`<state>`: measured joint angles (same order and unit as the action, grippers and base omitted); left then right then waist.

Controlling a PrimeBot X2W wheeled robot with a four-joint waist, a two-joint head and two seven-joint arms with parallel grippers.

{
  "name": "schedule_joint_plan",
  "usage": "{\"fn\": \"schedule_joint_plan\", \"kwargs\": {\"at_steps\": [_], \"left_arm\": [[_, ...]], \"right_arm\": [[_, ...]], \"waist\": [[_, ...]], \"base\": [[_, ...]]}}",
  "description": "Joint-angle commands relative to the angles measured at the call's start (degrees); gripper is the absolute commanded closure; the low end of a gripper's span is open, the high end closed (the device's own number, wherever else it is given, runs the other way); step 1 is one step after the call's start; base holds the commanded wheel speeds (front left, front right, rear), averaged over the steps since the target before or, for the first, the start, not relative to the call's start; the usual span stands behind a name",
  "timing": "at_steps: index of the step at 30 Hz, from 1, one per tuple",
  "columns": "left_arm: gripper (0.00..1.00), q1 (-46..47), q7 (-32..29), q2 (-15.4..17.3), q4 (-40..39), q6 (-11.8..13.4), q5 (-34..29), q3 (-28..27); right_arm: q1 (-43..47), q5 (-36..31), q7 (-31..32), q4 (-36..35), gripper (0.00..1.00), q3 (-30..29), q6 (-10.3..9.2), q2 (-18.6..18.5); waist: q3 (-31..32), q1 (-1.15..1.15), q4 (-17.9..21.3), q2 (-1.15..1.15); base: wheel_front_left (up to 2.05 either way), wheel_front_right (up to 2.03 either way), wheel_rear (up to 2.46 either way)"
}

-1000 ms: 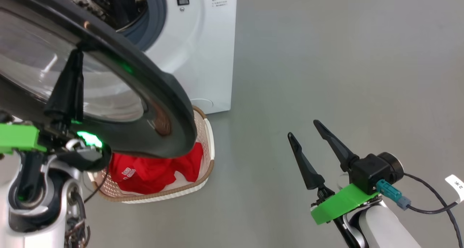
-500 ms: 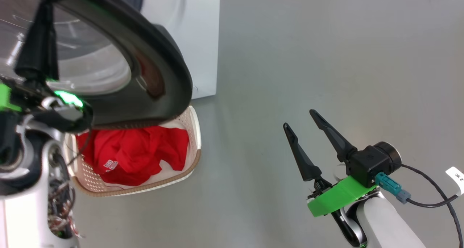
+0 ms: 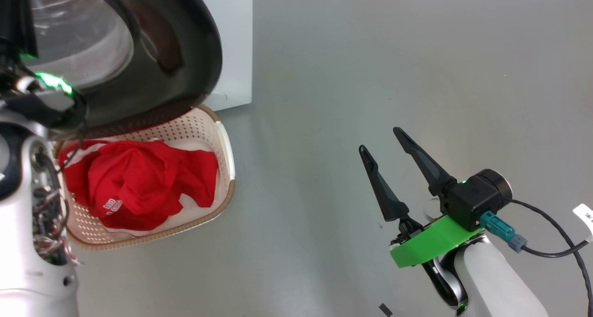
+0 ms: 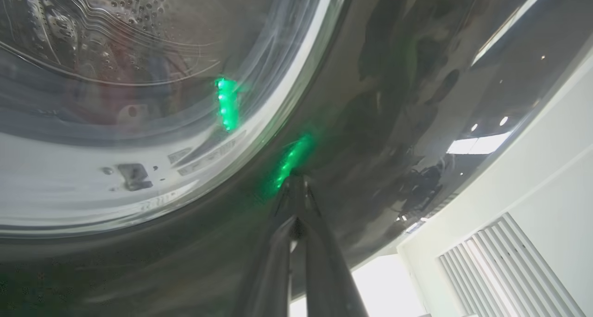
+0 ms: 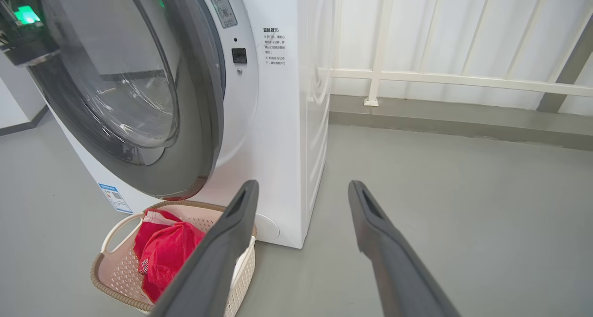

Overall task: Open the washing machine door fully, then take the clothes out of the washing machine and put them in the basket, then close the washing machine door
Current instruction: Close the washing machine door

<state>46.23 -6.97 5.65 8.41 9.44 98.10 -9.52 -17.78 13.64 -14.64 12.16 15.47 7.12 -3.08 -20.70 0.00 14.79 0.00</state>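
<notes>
The left gripper (image 4: 295, 182) has both fingers (image 4: 319, 261) pressed flat together, tips meeting, and is raised above the pale left forearm (image 3: 28, 261) at the head view's left edge. The right gripper (image 3: 380, 139) has its fingers spread in a wide V with nothing between them. The right forearm (image 3: 498, 284) enters from the lower right.

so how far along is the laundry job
Done: red garments lie in the cream perforated basket. In hand: left gripper, jaws shut, touches the round black-rimmed glass door, which stands ajar. Left: shutting it against the white washing machine.
</notes>
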Motion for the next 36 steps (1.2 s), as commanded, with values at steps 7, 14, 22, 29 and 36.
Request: {"fn": "schedule_joint_plan", "kwargs": {"at_steps": [7, 14, 22, 29, 36], "left_arm": [[1.0, 3.1, -1.2, 2.9, 1.0, -2.4, -0.5, -1.1], [0.0, -0.2, -3.1, 2.4, 0.8, -3.5, 0.7, -1.4], [0.0, -11.3, -2.1, 3.5, -3.9, -9.8, -6.2, 0.8], [0.0, -21.5, 6.1, 7.4, -6.4, -13.4, -24.9, 5.7], [0.0, -27.8, 15.7, 10.0, -7.1, -12.8, -42.1, 9.9]], "right_arm": [[-0.8, -0.1, -0.4, -1.2, 0.0, 1.1, 0.36, 0.2], [-0.4, -0.5, -0.4, -0.8, 0.0, 0.2, 0.36, 0.2], [1.2, -0.4, -0.4, 0.4, 0.0, -1.2, 0.36, 0.2], [3.1, -0.8, -0.4, 0.5, 0.0, -3.2, 0.36, 0.2], [5.1, -2.0, -0.4, -1.5, 0.0, -4.6, 0.36, 0.2]], "waist": [[-0.3, 0.0, 0.4, 0.0], [1.7, 0.0, -1.1, 0.0], [6.7, 0.0, -3.9, 0.0], [10.7, 0.0, -5.7, 0.0], [13.4, 0.0, -6.9, 0.0]], "base": [[0.0, 0.0, 0.0], [0.0, 0.0, 0.0], [0.0, 0.0, 0.0], [0.0, 0.0, 0.0], [0.0, 0.0, 0.0]]}}
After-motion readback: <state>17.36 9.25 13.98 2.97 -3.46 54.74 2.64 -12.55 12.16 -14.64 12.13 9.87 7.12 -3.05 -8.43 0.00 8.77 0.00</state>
